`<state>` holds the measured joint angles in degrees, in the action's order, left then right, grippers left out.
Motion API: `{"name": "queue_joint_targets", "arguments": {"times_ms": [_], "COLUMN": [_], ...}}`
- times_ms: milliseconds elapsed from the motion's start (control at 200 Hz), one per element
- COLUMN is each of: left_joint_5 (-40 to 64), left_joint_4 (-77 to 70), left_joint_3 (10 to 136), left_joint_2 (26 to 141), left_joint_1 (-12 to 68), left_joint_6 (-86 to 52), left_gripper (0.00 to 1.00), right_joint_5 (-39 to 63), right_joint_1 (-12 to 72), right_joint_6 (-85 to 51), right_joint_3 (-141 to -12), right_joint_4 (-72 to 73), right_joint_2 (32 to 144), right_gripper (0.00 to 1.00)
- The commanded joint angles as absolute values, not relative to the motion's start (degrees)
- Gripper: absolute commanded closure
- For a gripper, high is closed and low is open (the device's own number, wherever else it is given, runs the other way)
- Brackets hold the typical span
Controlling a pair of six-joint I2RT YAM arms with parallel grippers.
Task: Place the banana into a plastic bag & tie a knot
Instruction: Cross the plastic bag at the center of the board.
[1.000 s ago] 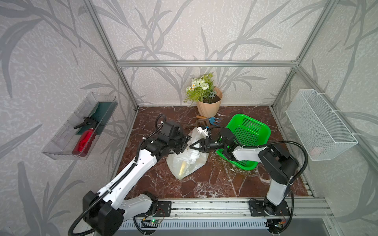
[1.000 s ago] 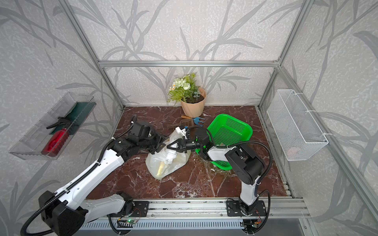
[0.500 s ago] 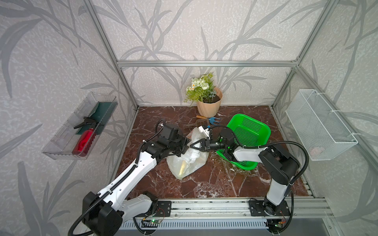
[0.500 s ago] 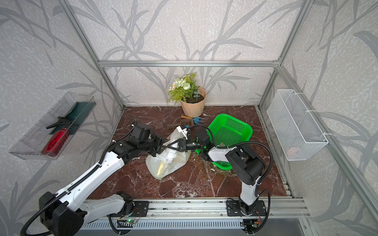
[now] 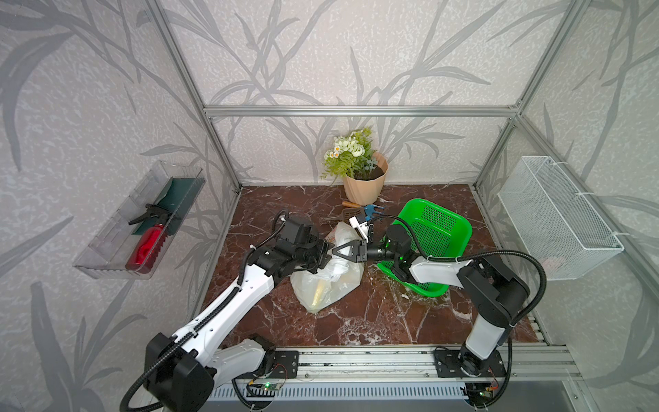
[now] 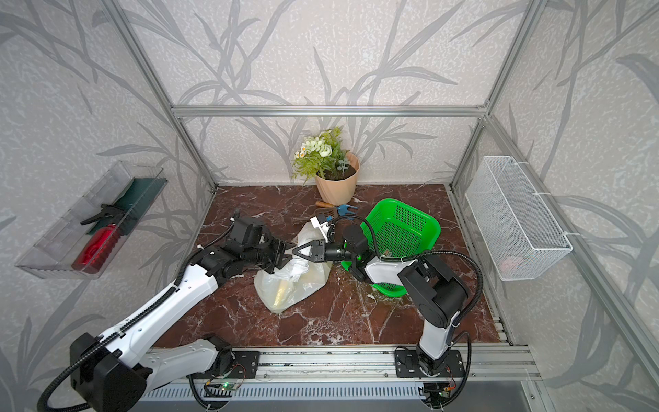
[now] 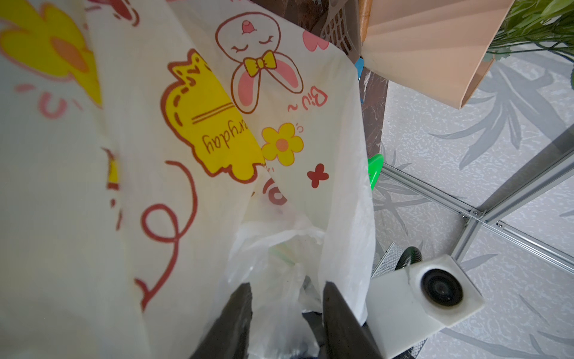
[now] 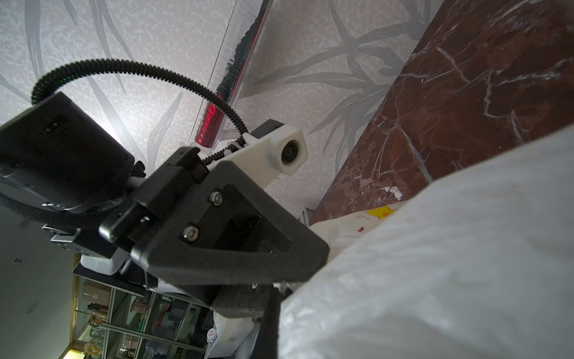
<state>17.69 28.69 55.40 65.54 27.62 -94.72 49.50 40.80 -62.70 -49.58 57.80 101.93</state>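
Observation:
The white plastic bag with yellow and pink cartoon prints lies on the brown marble floor. The banana shows as a yellow shape through its film. Both grippers meet tip to tip at the bag's raised top. My left gripper is open, its dark fingers apart with a bunched strip of bag film between them. My right gripper is shut on bag film at the same spot. One of its fingers shows beside the white film, which hides the other. No knot is in view.
A green perforated basket leans under the right arm. A flower pot and small garden tools stand behind the bag. A wire basket hangs on the right wall. On the left wall hangs a clear tray with a red bottle.
My left gripper has edged a little closer to the right gripper's tip at the bag's top. The bag and the right arm stay about where they were.

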Motion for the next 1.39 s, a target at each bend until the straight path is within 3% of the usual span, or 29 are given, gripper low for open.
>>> {"name": "queue_joint_targets", "arguments": {"times_ms": [0,305,615,850,1080,1390], "left_joint_5": [19.07,20.66,21.40,21.44,19.48,13.61], "left_joint_4": [27.33,27.71,26.63,26.72,30.03,32.62], "left_joint_3": [54.89,54.01,54.08,53.84,55.34,55.53], "left_joint_2": [66.16,66.12,66.75,66.51,65.88,62.59], "left_joint_1": [27.59,27.67,27.78,27.87,27.93,27.93], "left_joint_6": [-97.38,-97.03,-97.21,-97.20,-95.28,-93.60], "left_gripper": [0.61,0.68,0.83,1.00,1.00,1.00], "right_joint_5": [48.84,47.23,46.85,46.34,45.39,45.28], "right_joint_1": [41.46,41.97,42.45,42.45,42.19,41.93], "right_joint_6": [-59.79,-57.13,-56.39,-57.13,-58.86,-60.29], "right_joint_3": [-49.04,-48.96,-49.32,-48.98,-47.03,-45.88], "right_joint_4": [57.83,56.74,56.12,55.90,57.40,57.75], "right_joint_2": [99.87,98.78,98.63,98.09,96.39,94.97], "right_gripper": [0.99,0.97,0.94,0.83,0.76,0.74]}}
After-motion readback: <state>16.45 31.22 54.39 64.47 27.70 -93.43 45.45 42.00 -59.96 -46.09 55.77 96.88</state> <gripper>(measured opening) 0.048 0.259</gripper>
